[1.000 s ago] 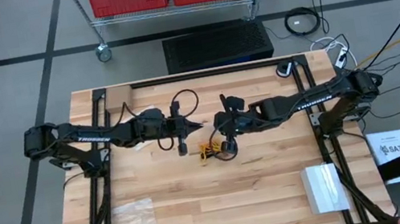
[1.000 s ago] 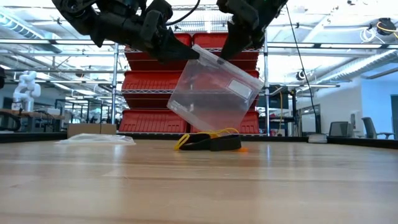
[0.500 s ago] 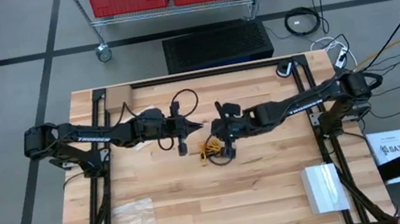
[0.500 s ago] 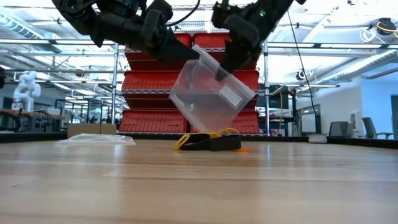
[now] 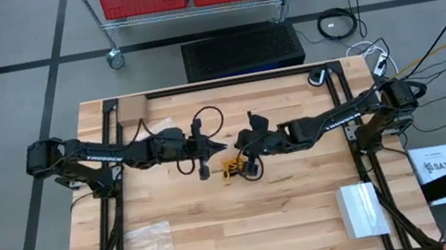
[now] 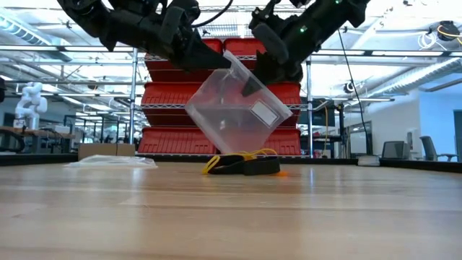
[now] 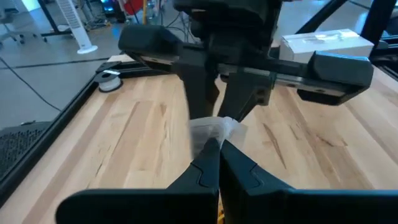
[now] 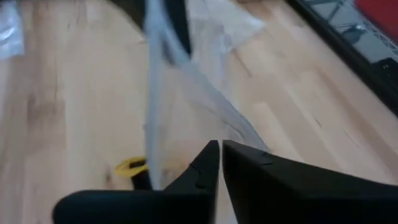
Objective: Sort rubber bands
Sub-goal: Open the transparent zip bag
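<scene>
Wooden table (image 5: 248, 221) carries rubber bands (image 5: 232, 170), flat bag (image 5: 150, 248).

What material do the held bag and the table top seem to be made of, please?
The bag, hanging between the left gripper and the right gripper, looks like thin clear plastic film, glossy: the red bins behind show through it and it creases. The table top looks like wood with a smooth finish, laid in strips: pale planks with grain lines show.
</scene>
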You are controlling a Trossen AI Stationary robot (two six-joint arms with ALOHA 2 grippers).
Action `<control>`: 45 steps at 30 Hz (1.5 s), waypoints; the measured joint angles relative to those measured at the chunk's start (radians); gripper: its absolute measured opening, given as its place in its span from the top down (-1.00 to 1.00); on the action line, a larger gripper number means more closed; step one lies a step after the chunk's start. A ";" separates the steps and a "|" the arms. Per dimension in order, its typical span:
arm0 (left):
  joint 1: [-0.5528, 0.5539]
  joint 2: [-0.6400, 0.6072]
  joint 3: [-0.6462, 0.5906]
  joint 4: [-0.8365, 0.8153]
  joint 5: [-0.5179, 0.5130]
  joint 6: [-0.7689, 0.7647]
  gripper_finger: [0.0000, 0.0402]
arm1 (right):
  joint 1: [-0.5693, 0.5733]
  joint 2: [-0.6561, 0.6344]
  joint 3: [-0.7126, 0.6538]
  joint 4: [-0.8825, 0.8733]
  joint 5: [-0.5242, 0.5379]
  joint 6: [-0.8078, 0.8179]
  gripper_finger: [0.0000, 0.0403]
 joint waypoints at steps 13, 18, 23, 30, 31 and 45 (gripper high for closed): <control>-0.027 0.000 0.000 0.003 -0.067 -0.025 1.00 | 0.006 0.014 0.000 0.051 -0.025 -0.049 0.92; -0.029 0.000 0.000 0.006 -0.073 -0.026 1.00 | 0.006 0.038 0.000 0.139 -0.002 -0.085 0.99; -0.038 0.000 0.000 0.013 -0.073 -0.026 1.00 | 0.008 0.038 -0.067 0.271 -0.005 -0.121 1.00; -0.041 0.000 0.000 0.033 -0.085 -0.026 1.00 | -0.001 0.037 -0.188 0.479 -0.013 -0.155 1.00; -0.041 0.000 0.000 0.038 -0.091 -0.026 1.00 | 0.000 0.037 -0.191 0.501 -0.015 -0.174 1.00; -0.041 0.043 0.001 0.113 -0.102 -0.027 1.00 | -0.027 0.050 -0.191 0.618 -0.131 -0.074 0.70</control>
